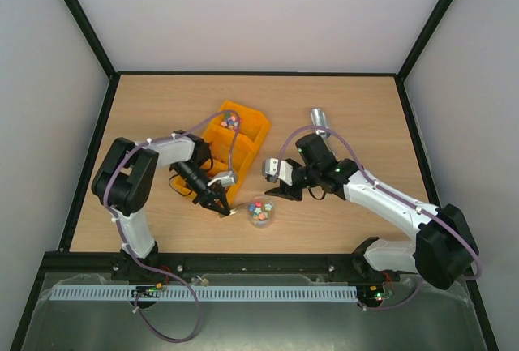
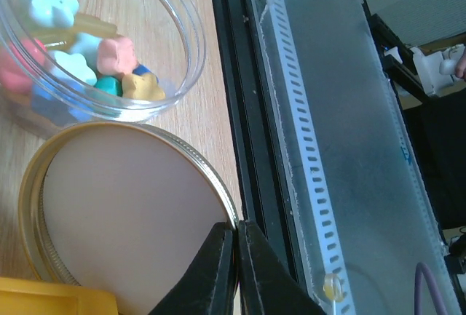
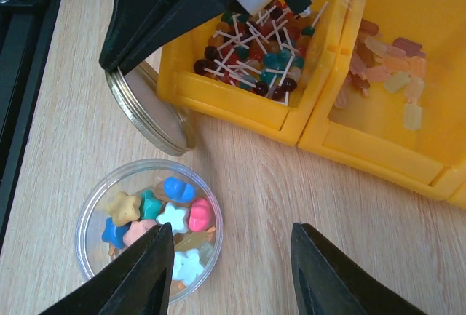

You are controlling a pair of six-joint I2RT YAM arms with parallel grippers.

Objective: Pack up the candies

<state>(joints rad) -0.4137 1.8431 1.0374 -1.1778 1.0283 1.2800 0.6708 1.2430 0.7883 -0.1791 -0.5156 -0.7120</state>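
Where the left tool [image 2: 234, 238] meets the gold-rimmed lid [image 2: 124, 206], its fingers are clamped on the rim. The right tool [image 3: 231, 229] hangs with fingers apart over the surface [image 3: 291, 184], just beside the clear jar [image 3: 84, 207] holding the candies [image 3: 164, 217]. The yellow bin [image 3: 240, 108] stands near.

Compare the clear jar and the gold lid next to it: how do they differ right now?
The clear jar is see-through and holds the candies; the gold lid is opaque and empty. The left fingers pinch the lid's rim; the jar is ungripped, below the open right fingers. Both are round.
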